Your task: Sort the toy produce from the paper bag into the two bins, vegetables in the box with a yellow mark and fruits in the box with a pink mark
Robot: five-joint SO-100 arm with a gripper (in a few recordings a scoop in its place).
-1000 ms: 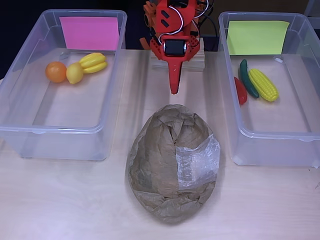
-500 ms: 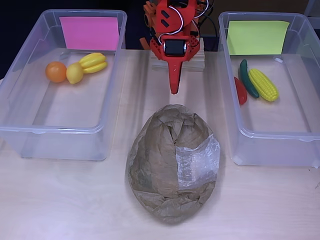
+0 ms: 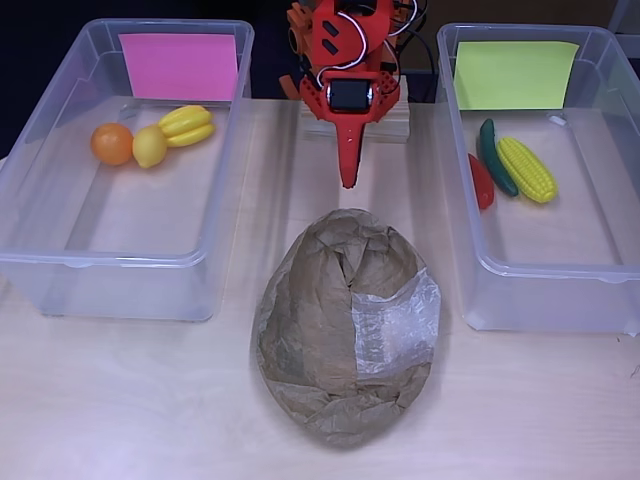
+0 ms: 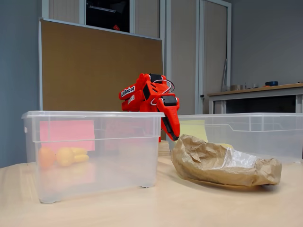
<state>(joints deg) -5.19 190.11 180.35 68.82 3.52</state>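
The paper bag lies slumped and crumpled on the tabletop just ahead of the pincer, its mouth open upward; I cannot tell whether any toy is left inside, as the folds hide the interior. It sits midway between the two bins, which judging by the layout keeps each drop within easy swing of the arm.

To the pincer's left in the overhead view stands the box with the pink mark, holding an orange, a lemon and a bunch of bananas, clustered near its far end. To its right stands the box with the yellow mark, with a red pepper, a green cucumber and a corn cob lying side by side. Fruits and vegetables look correctly sorted.

The red arm is folded compactly over its wooden base, the pincer pointing downward toward the bag's near edge, above the tabletop. Its jaws are pressed together and hold nothing. This reads as a rest pose, either between picks or with sorting finished.
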